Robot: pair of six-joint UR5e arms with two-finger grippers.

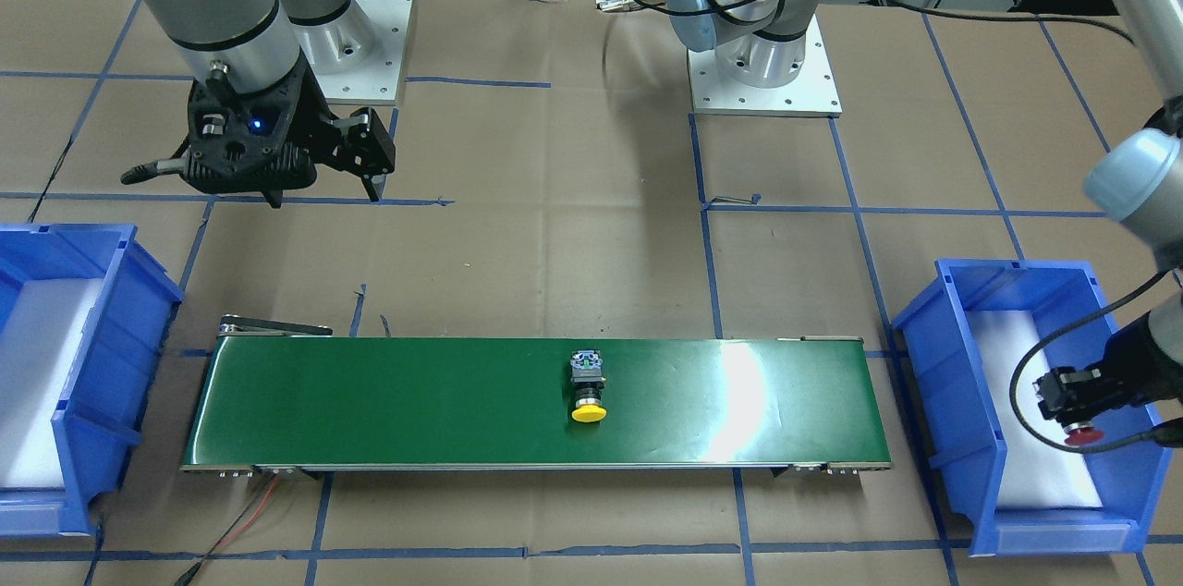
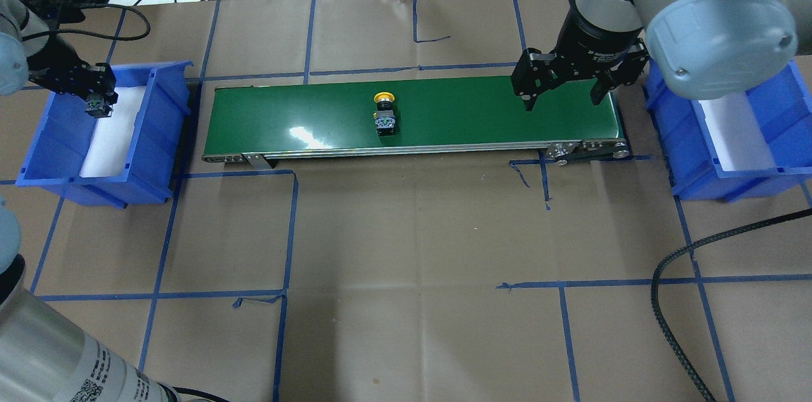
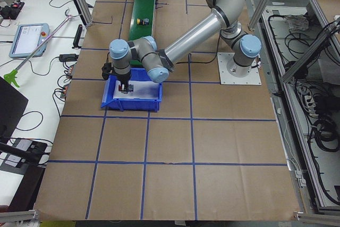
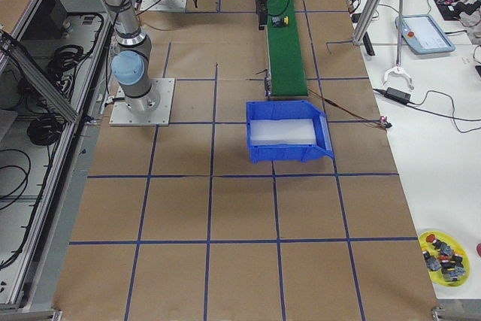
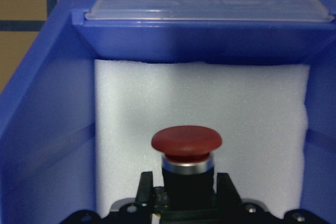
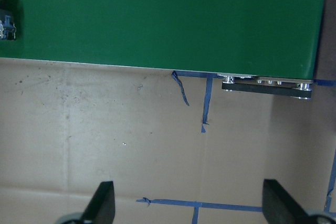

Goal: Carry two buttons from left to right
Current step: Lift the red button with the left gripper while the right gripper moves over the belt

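1. While the left hand [image 1: 1072, 403] hangs over the blue bin [image 1: 933, 364] at its own end, its fingers are clamped on the black barrel of the red button [image 5: 186, 142]. The cap sticks out past the fingertips.
2. Beneath that hand and the button is the white foam padding [image 5: 252, 108] that lines the bin. The button does not touch the foam.
3. The right hand [image 2: 563, 96] hovers with its jaws spread wide and nothing between them. It is near the end of the green belt [image 2: 482, 110] closest to its own bin.
4. The yellow button [image 2: 384, 114] lies on its side about the middle of the belt. It is well apart from the right hand, off toward the left hand's end, with its cap turned away from the robot.
5. A second blue bin [image 2: 729, 181], also lined in white, sits on the brown surface [image 2: 406, 250]. It is just beside the right hand, on the side away from the belt's middle.
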